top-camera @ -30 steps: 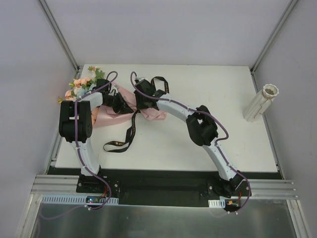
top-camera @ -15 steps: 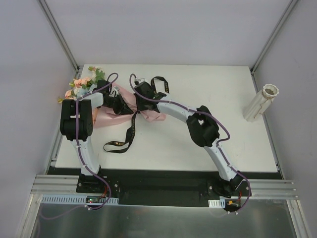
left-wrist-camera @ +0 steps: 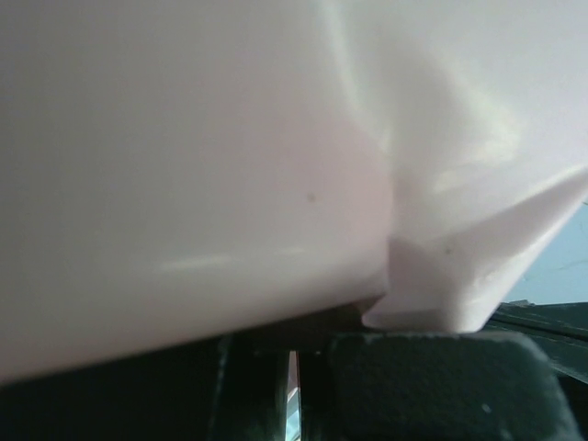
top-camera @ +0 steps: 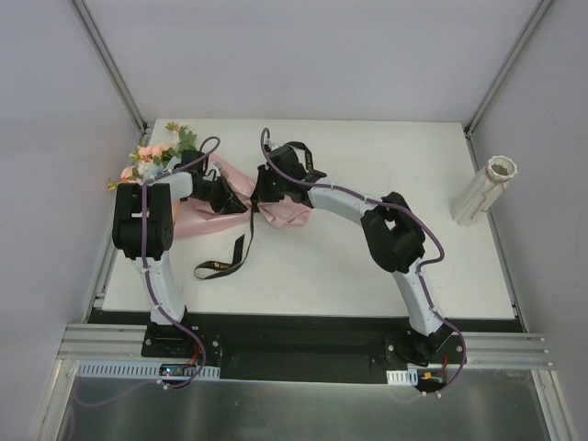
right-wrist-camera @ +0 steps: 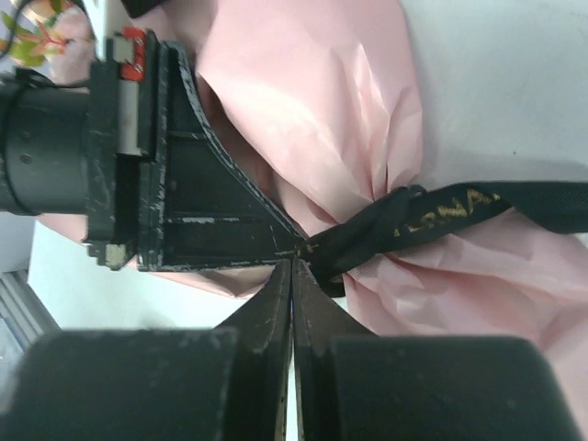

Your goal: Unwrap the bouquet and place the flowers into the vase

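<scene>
Paper sheet (right-wrist-camera: 312, 101) — pink, thin, heavily creased; a soft sheen is noted along the folds. Ribbon (right-wrist-camera: 441, 216) — black woven cloth, matt, printed with gold lettering. Fingers (right-wrist-camera: 266, 317) of the right gripper (right-wrist-camera: 292, 265) are recorded as black plastic, matt, scuffed pale at the edges. Vase (top-camera: 482, 191): cream, ribbed, matt. Table (top-camera: 367, 266): white, smooth, matt.

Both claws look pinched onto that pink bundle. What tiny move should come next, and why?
Probably the right gripper should pull the black ribbon away from the pink paper. It is shut right where the ribbon cinches the paper, and the left gripper is shut on the paper, so it can anchor the wrap while the tie loosens.
</scene>
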`<state>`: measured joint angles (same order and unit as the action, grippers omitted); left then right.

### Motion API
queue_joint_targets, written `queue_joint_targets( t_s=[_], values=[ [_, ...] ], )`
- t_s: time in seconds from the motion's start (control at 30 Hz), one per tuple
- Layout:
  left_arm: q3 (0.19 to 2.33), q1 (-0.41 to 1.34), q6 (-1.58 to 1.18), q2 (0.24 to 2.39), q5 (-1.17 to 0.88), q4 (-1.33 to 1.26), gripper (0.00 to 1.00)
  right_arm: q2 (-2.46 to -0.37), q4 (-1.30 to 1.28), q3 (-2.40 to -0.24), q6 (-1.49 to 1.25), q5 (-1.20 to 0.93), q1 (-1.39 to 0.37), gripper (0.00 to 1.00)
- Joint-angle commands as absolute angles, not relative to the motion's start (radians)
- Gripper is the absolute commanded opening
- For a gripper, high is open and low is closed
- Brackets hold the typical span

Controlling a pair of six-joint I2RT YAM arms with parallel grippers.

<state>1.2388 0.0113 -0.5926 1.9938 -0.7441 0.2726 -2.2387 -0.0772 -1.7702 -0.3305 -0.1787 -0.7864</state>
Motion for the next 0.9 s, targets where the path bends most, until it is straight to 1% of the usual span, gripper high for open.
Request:
queue_joint_targets(
  t_s=[0.0,0.43,0.67,0.8,0.87],
  values=[
    [1.236,0.006,-0.601,2.002,-0.747,0.293,0.0,-2.146,0.026,-1.776,-0.361,-0.247,-0.761,0.01],
    [1.235,0.006,-0.6,2.009,-0.741,0.293,0.0,-1.988,0.005,-1.786,-0.307,-0.235,-0.756,0.01],
    [1.236,0.006,-0.598,2.016,-0.736,0.293,0.0,-1.87,-0.126,-1.868,-0.219,-0.196,-0.756,0.01],
    [1.236,0.006,-0.6,2.02,-0.738,0.293,0.0,-1.815,-0.199,-1.956,-0.164,-0.178,-0.755,0.01],
    [1.236,0.006,-0.598,2.022,-0.738,0.291,0.0,-1.792,-0.256,-2.032,-0.129,-0.164,-0.755,0.01]
  ],
)
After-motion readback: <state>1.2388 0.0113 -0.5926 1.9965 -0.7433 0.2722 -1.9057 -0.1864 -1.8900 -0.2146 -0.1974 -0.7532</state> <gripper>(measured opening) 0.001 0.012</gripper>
